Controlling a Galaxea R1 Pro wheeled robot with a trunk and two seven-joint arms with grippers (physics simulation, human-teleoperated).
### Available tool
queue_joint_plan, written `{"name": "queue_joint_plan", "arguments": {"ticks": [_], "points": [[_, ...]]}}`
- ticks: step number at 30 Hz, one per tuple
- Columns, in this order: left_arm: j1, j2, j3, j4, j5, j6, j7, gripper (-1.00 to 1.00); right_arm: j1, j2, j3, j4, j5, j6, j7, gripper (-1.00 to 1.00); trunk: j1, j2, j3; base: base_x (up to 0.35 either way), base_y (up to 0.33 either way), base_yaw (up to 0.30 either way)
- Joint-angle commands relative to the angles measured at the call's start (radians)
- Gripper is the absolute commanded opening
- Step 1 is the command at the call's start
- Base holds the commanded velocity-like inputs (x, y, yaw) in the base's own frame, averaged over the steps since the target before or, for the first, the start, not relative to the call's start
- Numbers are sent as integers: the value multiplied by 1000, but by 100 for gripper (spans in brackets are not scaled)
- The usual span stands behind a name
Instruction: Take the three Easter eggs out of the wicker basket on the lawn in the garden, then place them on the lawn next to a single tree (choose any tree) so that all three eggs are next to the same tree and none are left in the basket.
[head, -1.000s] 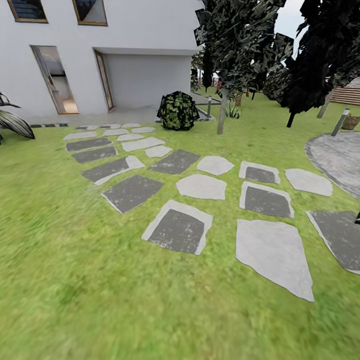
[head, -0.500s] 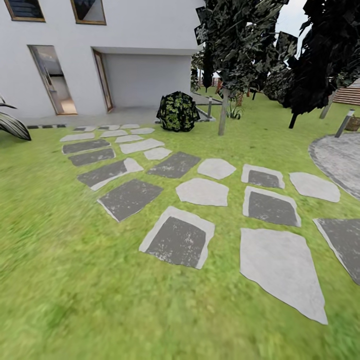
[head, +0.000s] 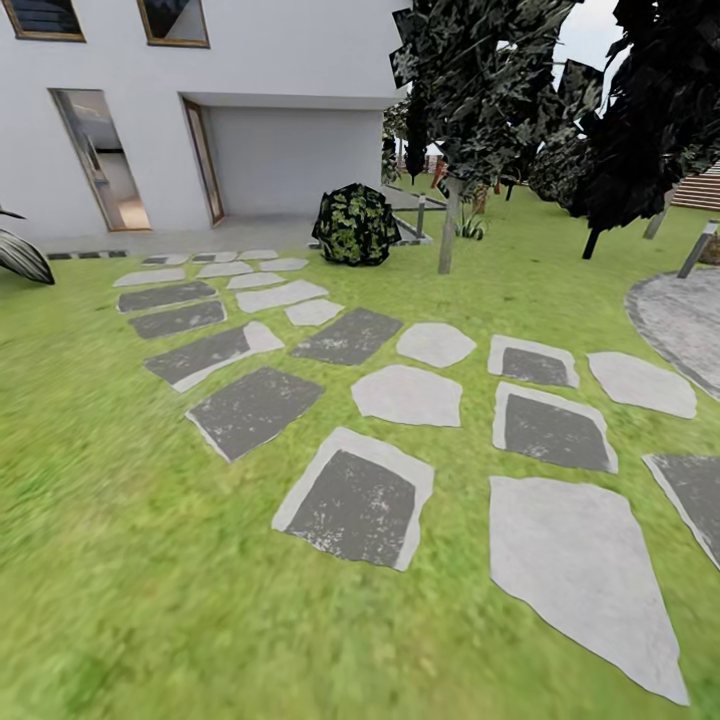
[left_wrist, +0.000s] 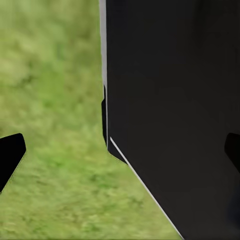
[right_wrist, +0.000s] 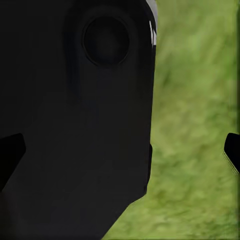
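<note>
The lawn (head: 110, 520) spreads wide around me in the head view. A tree (head: 447, 232) with a pale straight trunk and dark mottled leaves stands at the far middle, past the stepping stones. The Easter eggs are out of view, and the wicker basket is only partly in view. In the left wrist view my left gripper (left_wrist: 120, 152) is open, its dark fingertips (left_wrist: 11, 154) far apart over grass and a black part of the robot's body. The right gripper (right_wrist: 120, 150) is open too, with nothing between its fingertips (right_wrist: 233, 150).
Grey stepping stones (head: 355, 500) cross the grass ahead. A white house (head: 280, 110) stands behind, with a round leafy bush (head: 355, 224) before it. A dark-trunked conifer (head: 640, 120) and the round stone patio (head: 690, 310) lie at the right. A brown woven thing (head: 712, 250) is cut by the right edge.
The whole head view has shifted: stones and patio have slid toward the lower right and look larger, so the camera has moved forward. Nothing in the garden itself has moved.
</note>
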Motion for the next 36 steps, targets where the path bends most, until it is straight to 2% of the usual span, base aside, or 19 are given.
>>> {"name": "queue_joint_plan", "arguments": {"ticks": [1, 36], "points": [[0, 0, 1, 0, 1, 0, -1, 100, -1, 0, 0, 1, 0, -3, 0, 100, 1, 0, -1, 342, 0, 0], [0, -1, 0, 0, 1, 0, -1, 100, -1, 0, 0, 1, 0, -3, 0, 100, 1, 0, -1, 343, 0, 0]]}}
